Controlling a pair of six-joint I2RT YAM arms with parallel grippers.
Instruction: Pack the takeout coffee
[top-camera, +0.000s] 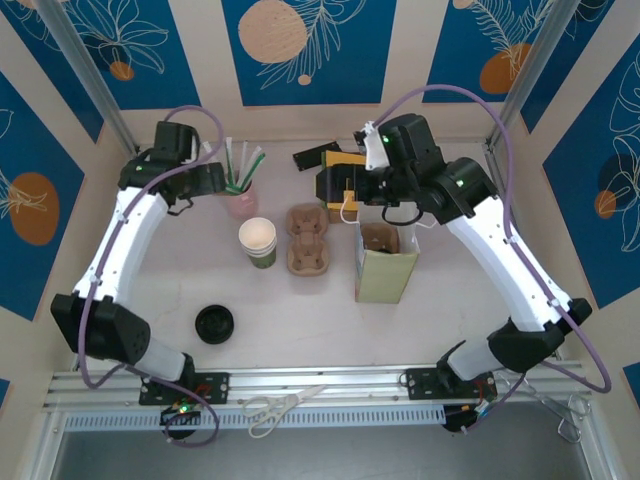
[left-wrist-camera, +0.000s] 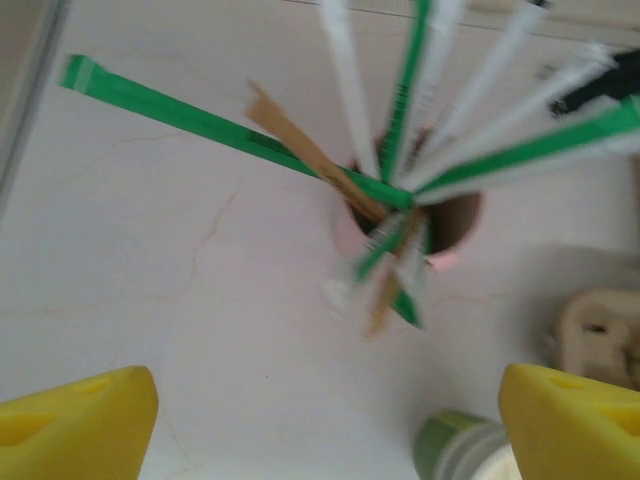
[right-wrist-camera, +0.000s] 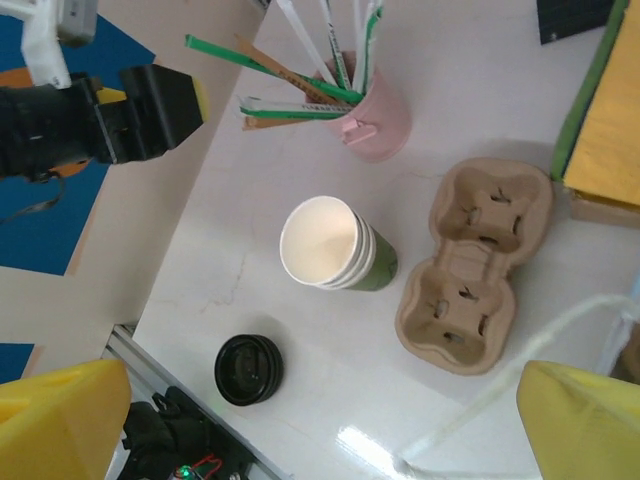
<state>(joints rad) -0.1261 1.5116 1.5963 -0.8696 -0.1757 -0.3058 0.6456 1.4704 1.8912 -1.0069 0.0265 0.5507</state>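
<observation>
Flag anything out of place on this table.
The black lid lies alone near the front edge, apart from the lidless green cups. Scissors rest on the front rail. Nothing is spilled.

Blue wall panels (top-camera: 385, 55), white leaf outlines, orange discs; white marbled table (top-camera: 300, 315); aluminium rail (top-camera: 340, 378) near edge.
</observation>
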